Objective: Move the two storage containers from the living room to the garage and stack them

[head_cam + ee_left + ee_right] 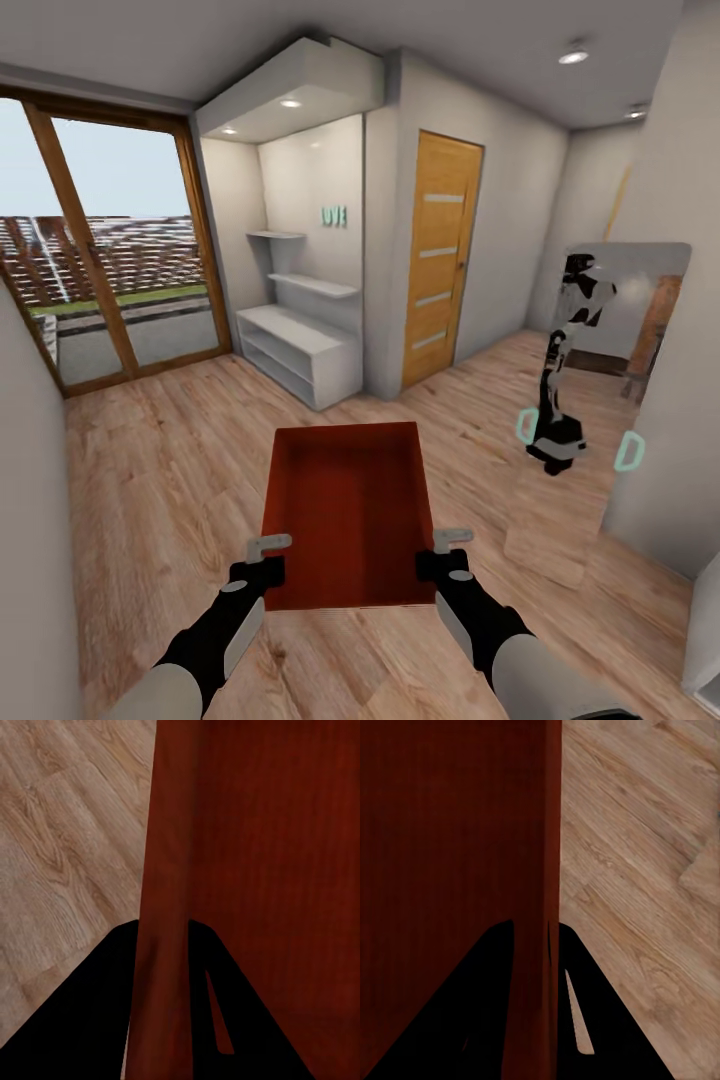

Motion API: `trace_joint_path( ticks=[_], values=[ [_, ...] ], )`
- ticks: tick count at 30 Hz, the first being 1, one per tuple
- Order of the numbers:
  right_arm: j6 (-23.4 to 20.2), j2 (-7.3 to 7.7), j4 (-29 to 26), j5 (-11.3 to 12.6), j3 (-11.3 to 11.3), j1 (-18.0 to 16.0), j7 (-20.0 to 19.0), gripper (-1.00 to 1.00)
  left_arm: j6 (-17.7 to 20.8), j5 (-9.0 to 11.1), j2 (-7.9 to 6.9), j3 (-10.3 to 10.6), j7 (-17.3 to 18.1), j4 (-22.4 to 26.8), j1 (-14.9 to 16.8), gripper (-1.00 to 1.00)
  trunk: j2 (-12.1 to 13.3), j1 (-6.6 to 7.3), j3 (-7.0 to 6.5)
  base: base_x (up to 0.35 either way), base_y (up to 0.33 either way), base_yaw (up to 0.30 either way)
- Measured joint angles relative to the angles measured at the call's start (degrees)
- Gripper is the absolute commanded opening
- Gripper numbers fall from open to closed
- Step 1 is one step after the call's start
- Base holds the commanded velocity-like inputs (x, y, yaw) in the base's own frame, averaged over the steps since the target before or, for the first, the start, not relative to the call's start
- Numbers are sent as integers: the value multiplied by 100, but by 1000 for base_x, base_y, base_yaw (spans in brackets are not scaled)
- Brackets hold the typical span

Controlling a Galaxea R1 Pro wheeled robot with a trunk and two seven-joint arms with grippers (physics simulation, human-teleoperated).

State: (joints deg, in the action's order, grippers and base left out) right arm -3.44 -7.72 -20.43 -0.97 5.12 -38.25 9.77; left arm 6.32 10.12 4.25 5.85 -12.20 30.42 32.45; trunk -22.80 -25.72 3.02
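An orange-red rectangular open-top storage container [347, 515] with low straight walls is carried in front of the robot, above the light wood plank floor [150, 480]. The left gripper [262, 568] grips the bin's left side wall near the near corner, and the right gripper [445, 560] grips the right side wall opposite. In the left wrist view the two dark fingers [90, 1012] straddle the red wall [161, 907], clenched on it; in the right wrist view the fingers [600, 1020] pinch the other wall [540, 870] the same way.

Ahead the floor lies open up to a white low shelf unit [297, 352] set in an alcove, with a wood-framed glass door [110, 260] to the left and a closed orange wooden door [438, 255] to the right. Further right, a mirror [610, 330] leans against the wall and reflects the robot. A beige wall [30, 520] runs close along the left edge.
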Motion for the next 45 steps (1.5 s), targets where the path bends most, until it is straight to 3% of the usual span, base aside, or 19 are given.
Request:
trace_joint_path(
  ticks=[45],
  values=[
    [25,0,-4,-3,0,0,1,-100,-25,-8,0,-1,3,5,0,-100,0,0,0,322,0,1]
  ],
)
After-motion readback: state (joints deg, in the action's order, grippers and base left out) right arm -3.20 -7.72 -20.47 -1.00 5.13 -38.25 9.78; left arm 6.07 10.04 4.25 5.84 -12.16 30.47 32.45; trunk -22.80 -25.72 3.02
